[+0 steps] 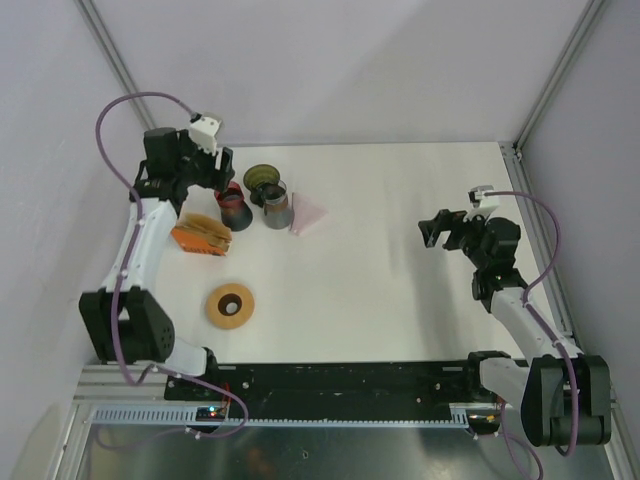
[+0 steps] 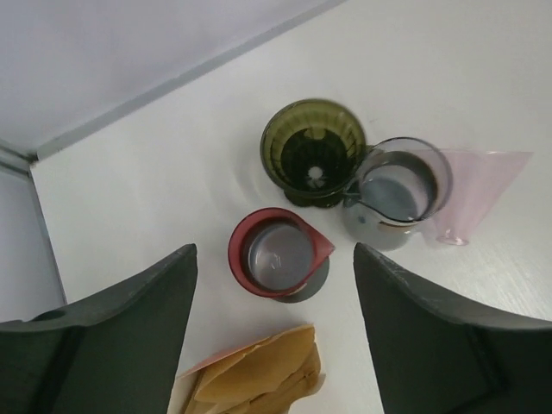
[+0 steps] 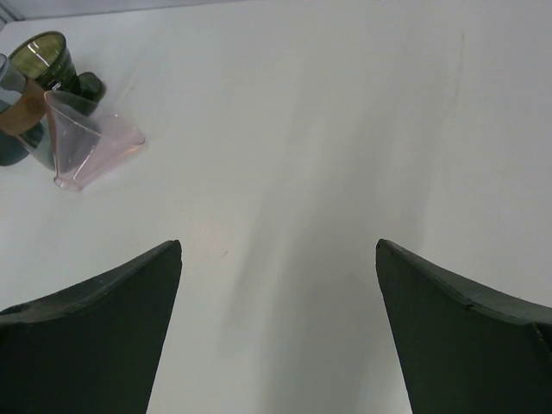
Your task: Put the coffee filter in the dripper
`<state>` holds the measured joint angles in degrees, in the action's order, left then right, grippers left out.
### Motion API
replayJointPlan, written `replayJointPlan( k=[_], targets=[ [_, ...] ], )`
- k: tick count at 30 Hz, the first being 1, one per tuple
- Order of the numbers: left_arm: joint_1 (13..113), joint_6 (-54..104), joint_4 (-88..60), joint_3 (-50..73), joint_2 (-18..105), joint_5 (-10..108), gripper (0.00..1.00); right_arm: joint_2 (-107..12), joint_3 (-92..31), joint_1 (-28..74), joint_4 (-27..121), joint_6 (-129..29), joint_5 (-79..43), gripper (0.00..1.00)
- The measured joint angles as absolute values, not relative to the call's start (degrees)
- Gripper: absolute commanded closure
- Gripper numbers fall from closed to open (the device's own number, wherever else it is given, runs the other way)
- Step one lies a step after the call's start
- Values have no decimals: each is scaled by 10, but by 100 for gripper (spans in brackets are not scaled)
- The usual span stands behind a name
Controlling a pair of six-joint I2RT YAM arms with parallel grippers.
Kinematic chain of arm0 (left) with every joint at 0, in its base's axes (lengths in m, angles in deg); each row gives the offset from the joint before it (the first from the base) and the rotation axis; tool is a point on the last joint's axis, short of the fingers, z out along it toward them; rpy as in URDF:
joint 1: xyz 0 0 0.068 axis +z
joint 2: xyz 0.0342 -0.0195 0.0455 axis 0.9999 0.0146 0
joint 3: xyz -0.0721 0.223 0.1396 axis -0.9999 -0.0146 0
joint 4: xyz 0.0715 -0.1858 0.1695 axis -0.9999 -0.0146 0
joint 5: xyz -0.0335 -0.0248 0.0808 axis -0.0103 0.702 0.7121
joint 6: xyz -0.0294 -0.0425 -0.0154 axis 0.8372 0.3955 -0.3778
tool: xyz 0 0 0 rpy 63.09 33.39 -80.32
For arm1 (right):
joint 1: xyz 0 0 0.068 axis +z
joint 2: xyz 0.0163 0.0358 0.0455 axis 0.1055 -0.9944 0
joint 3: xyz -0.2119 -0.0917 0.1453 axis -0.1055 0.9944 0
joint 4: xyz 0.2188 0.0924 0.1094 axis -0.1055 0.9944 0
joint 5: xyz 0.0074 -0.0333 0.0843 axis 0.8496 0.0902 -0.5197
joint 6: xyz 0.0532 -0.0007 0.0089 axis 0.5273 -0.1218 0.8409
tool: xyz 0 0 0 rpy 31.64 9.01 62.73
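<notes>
One white table point(image 1: 400, 300), bearing all items below. Two arms at its near edge.

Left gripper point(image 2: 274, 250): jaws apart, clamped on nothing, hanging above the red vessel. Right gripper point(image 3: 278, 245): jaws wide apart, nothing between them, over bare table and well apart from the cluster at far left.

Counted on the table, largest first:
- one orange holder point(image 1: 190, 240)
- one tan tape roll point(image 1: 230, 305), lying flat, apart from the rest and nearer the arms
- one glass server point(image 2: 397, 194)
- one red vessel point(image 2: 276, 254)
- one green dripper point(image 2: 315, 153)
- one clear pink cone point(image 2: 479, 194)

Containers and contents:
- Orange holder: a stack of brown coffee filters point(image 2: 259, 375), number not countable, all lodged in the holder.
- Green dripper: upright, just beside the server, with ribbed wall and bottom hole exposed, no filter seated.
- Glass server: upright, contents not determinable.
- Red vessel: upright, grey inside, contents not determinable.
- Pink cone: on its side, just beside the server.
</notes>
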<state>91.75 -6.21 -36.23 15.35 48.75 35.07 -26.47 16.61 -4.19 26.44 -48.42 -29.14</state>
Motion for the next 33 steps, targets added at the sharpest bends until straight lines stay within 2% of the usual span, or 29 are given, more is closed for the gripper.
replayJointPlan(
  k=[4, 14, 22, 29, 31, 33],
  targets=[
    [911, -63, -403, 200, 565, 398, 32, -276, 166, -41, 273, -485, -292, 1],
    [909, -82, -469, 275, 681, 469, 35, -290, 166, -39, 291, -492, -288, 1],
    [914, -82, -480, 325, 758, 473, 55, -299, 166, -38, 291, -493, -286, 1],
    [915, -83, -489, 331, 786, 471, 61, -299, 166, -38, 293, -495, -284, 1],
    [915, -83, -489, 331, 786, 469, 69, -299, 166, -38, 293, -495, -284, 1],
    [915, -87, -489, 331, 786, 469, 85, -299, 166, -38, 293, -495, -284, 1]
  ],
)
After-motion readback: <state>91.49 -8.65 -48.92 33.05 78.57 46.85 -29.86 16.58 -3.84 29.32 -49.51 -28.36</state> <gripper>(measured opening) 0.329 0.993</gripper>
